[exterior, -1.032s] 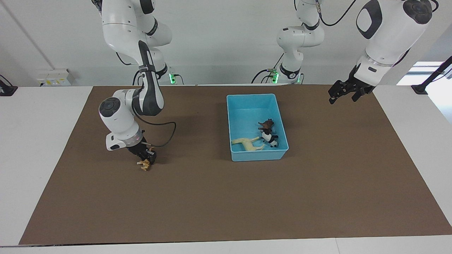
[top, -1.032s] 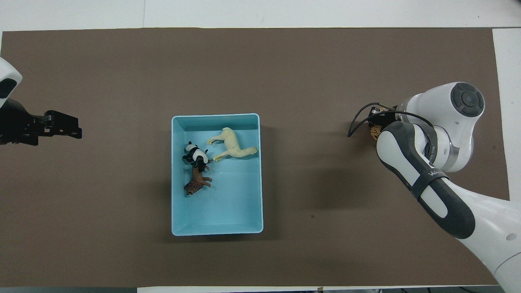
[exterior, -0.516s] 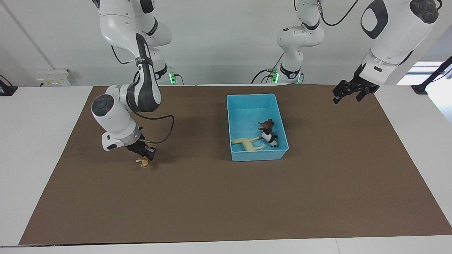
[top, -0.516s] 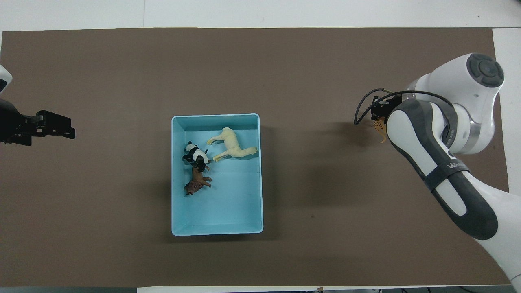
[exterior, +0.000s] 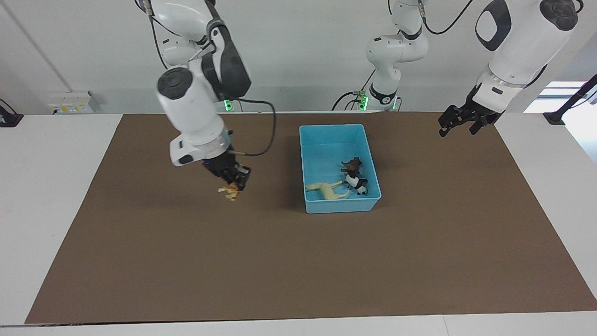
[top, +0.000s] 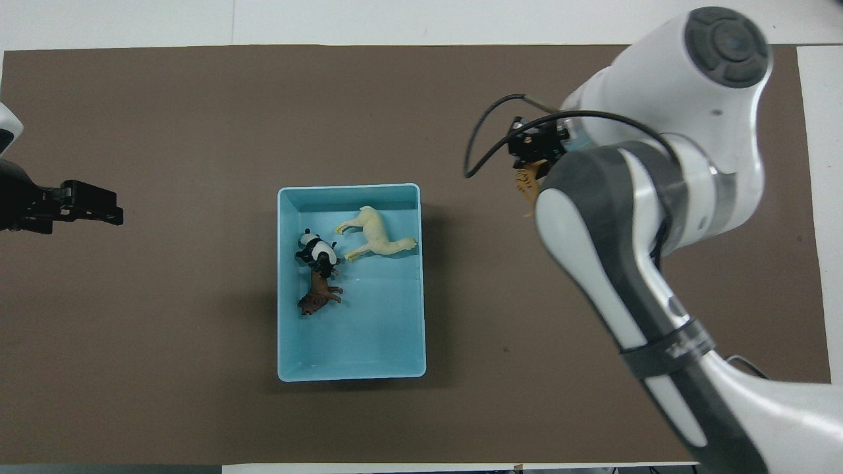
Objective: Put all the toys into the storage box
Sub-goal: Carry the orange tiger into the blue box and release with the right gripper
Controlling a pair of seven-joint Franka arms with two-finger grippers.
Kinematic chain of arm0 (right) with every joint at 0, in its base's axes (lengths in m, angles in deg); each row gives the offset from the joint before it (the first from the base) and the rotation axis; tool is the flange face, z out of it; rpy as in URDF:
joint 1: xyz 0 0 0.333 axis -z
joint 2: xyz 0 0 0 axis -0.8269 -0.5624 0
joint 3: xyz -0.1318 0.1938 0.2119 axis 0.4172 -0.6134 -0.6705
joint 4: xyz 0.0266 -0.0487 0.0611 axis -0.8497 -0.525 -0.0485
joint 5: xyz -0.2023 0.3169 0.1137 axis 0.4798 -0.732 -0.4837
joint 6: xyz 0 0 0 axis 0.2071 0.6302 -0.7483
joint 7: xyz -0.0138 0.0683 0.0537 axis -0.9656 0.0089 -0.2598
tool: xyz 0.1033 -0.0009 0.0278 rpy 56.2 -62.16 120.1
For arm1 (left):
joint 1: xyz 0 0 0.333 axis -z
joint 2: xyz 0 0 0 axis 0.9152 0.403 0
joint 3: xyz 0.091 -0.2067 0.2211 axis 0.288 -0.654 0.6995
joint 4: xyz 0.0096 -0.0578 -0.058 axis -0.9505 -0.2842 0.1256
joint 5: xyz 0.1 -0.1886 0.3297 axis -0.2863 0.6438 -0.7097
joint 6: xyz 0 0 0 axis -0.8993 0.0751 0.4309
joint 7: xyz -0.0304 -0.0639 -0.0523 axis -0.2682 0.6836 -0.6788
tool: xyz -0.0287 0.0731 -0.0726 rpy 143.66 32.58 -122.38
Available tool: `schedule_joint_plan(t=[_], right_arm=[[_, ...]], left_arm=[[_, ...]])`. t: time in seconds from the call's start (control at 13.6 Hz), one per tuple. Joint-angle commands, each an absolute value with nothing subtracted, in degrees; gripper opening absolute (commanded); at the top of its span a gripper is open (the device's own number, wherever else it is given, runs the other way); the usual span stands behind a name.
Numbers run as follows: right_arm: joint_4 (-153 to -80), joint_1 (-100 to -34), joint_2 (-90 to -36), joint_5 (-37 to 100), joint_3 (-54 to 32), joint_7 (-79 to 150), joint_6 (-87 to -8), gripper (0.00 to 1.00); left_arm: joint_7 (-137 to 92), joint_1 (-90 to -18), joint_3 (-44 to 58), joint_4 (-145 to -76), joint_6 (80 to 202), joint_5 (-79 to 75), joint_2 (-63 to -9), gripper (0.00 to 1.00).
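My right gripper (exterior: 234, 181) is shut on the orange striped tiger (exterior: 229, 190) and holds it in the air over the brown mat, beside the storage box toward the right arm's end. In the overhead view the tiger (top: 527, 184) hangs below the right gripper (top: 532, 163). The light blue storage box (exterior: 340, 205) (top: 369, 329) holds the cream-white horse (exterior: 326, 190) (top: 377, 238), the panda (exterior: 357, 183) (top: 317, 250) and the brown animal (exterior: 353, 164) (top: 319, 296). My left gripper (exterior: 457, 127) (top: 92, 205) waits open and empty above the mat at the left arm's end.
A brown mat (exterior: 298, 270) covers most of the white table. A black cable (exterior: 261, 140) loops from the right wrist. A wall socket box (exterior: 72, 101) sits at the table's edge near the right arm's base.
My right gripper has lifted the tiger off the mat and carried it up and toward the storage box. The left gripper has barely moved.
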State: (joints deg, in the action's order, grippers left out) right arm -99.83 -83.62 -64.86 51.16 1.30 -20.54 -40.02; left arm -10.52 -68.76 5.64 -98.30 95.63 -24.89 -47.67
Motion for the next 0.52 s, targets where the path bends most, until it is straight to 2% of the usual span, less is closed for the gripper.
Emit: schedule_joint_plan(t=[0.0, 0.15, 0.22, 0.29, 0.37, 0.44], right_arm=[[-98.28, -90.99, -66.35, 50.77, 1.61, -30.26, -47.25, 0.00], [-98.55, -95.40, -66.96, 50.68, 1.61, -34.84, -51.93, 0.00], [-98.72, -96.89, -67.40, 50.68, 1.61, -36.69, -53.77, 0.05], [-99.16, -98.13, -67.92, 50.59, 1.61, -38.10, -55.62, 0.18], [-99.51, -99.18, -68.45, 50.59, 1.61, -39.16, -56.68, 0.39], [-99.60, -100.15, -68.89, 50.68, 1.61, -39.87, -57.56, 0.67]], left_arm=[[-10.16, -69.04, 5.29, -97.68, 95.00, -25.59, -47.54, 1.00], [-10.16, -68.96, 5.29, -97.69, 94.91, -25.59, -47.63, 1.00], [-10.16, -68.61, 5.29, -97.86, 94.91, -25.59, -47.63, 1.00], [-10.25, -68.34, 5.29, -97.95, 94.91, -25.59, -47.63, 1.00], [-10.25, -68.34, 5.21, -97.95, 94.91, -25.59, -47.63, 1.00], [-10.16, -68.34, 5.21, -98.04, 94.83, -25.59, -47.72, 1.00]])
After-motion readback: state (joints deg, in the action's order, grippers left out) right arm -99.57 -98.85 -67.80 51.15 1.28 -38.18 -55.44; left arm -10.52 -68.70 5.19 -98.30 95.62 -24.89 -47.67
